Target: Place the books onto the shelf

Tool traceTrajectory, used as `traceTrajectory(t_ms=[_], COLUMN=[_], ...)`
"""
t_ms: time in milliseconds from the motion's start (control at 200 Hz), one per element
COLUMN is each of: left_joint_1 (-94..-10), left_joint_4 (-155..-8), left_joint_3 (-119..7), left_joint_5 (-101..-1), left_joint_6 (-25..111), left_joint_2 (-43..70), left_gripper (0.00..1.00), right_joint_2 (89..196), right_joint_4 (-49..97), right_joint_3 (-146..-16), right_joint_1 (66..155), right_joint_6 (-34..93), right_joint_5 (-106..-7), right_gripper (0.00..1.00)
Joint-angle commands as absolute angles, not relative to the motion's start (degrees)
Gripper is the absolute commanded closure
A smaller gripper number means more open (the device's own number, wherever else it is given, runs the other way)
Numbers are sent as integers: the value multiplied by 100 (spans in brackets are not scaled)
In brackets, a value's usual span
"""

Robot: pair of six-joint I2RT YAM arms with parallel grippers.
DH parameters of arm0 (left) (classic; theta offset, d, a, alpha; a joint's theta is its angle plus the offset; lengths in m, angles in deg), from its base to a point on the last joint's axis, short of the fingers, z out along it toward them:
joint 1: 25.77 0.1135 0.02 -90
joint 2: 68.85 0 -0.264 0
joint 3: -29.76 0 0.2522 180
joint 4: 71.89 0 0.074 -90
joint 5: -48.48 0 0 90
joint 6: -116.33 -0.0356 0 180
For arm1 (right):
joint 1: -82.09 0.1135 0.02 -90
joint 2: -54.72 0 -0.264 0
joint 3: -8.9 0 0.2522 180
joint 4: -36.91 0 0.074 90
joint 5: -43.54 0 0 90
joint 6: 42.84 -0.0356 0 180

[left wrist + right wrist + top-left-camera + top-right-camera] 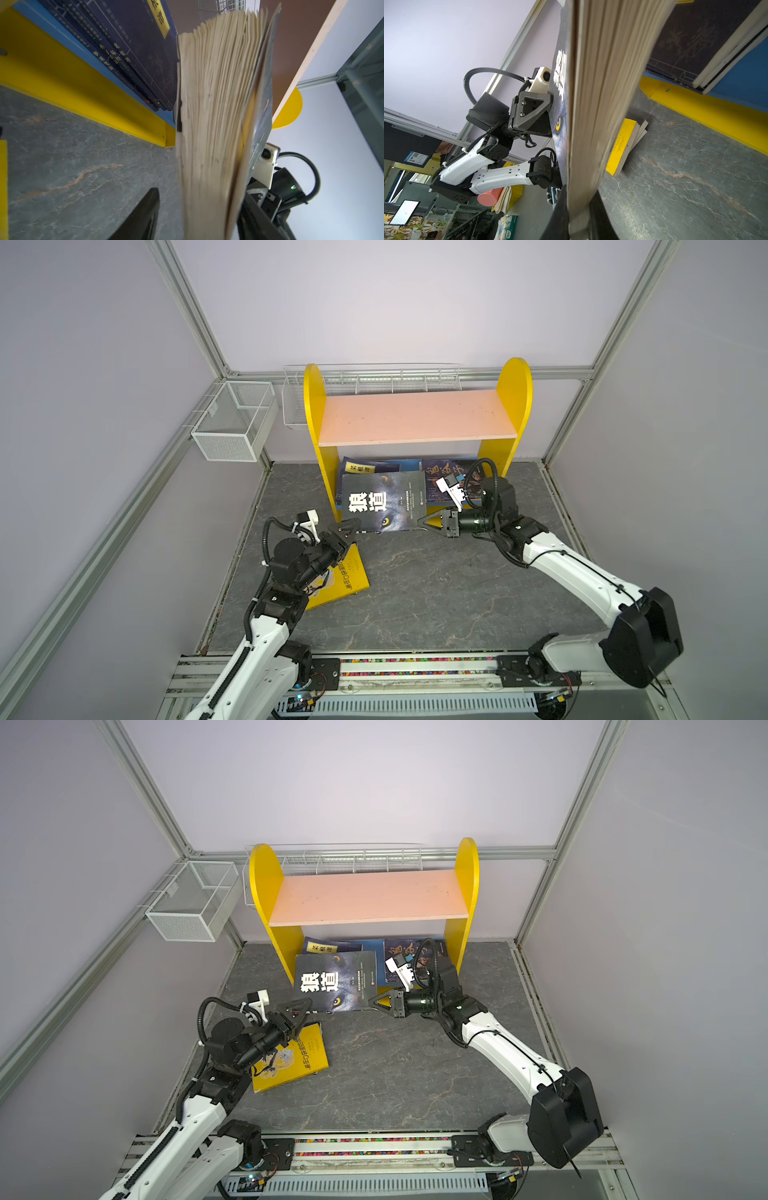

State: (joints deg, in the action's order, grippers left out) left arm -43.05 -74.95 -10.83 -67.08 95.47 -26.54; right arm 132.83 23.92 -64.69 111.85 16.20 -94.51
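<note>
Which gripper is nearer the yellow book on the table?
Left. The left gripper is just past the far corner of the yellow book; the right gripper clamps the dark book, farther right.

Yellow-sided, pink-topped shelf (313,406); black book (382,502) bears white characters, seemingly a yellow eye.

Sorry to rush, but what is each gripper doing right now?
Left gripper: open, astride the dark book edge, not yet clamped.
Right gripper: shut on the dark book.

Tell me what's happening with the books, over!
Right tool shut on dark book, left tool open around its other corner. Book raised at shelf front. Behind it, navy books. Over.
</note>
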Motion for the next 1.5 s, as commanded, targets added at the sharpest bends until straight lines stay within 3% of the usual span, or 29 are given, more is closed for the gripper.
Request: traceTrajectory(t_ms=[0, 205, 360, 420, 485, 595, 785, 1135, 1495], left_joint_1=[-4323, -4355, -4733, -5085, -5485, -5905, -6057, -6123, -6655], left_joint_4=[-7209, -7381, -8097, -8195, -8078, -7770, -7484, -6788, -5869], left_joint_3=[-1103, -1089, -1387, -1524, -1649, -1903, -2403, -2761, -4084], left_joint_5=[-6723, -6643, -6136, -5682, -5220, -4820, -4979, -5392, -4391], left_joint_6=[9503, 9428, 8926, 8694, 8591, 8498, 8236, 8152, 8149], left_joint_2=[-2646, -2603, -2609, -2596, -2386, -2053, -1639, -1111, 1146], left_gripper=[58, 100, 100, 100, 100, 100, 100, 100, 100], right_joint_2=[13159, 13141, 13093, 13074, 13047, 12847, 12404, 12194, 12367], right_joint_4=[2978, 2534, 1906, 1457, 877, 297, -478, -882, -1265], right_joint_3=[-6421, -6444, -6635, -6753, -6907, -6955, -6697, -6049, -6495], right_joint_1=[11186, 11182, 11132, 11039, 10915, 10606, 9927, 9444, 9422], right_joint_6=[1606, 1932, 2222, 2264, 2199, 2154, 1606, 1394, 1630], right_joint_5=[-9774, -9543, -8881, -8122, -6955, -5640, -4452, -4344, -4298], right_gripper=[93, 93, 89, 79, 61, 51, 50, 50, 50])
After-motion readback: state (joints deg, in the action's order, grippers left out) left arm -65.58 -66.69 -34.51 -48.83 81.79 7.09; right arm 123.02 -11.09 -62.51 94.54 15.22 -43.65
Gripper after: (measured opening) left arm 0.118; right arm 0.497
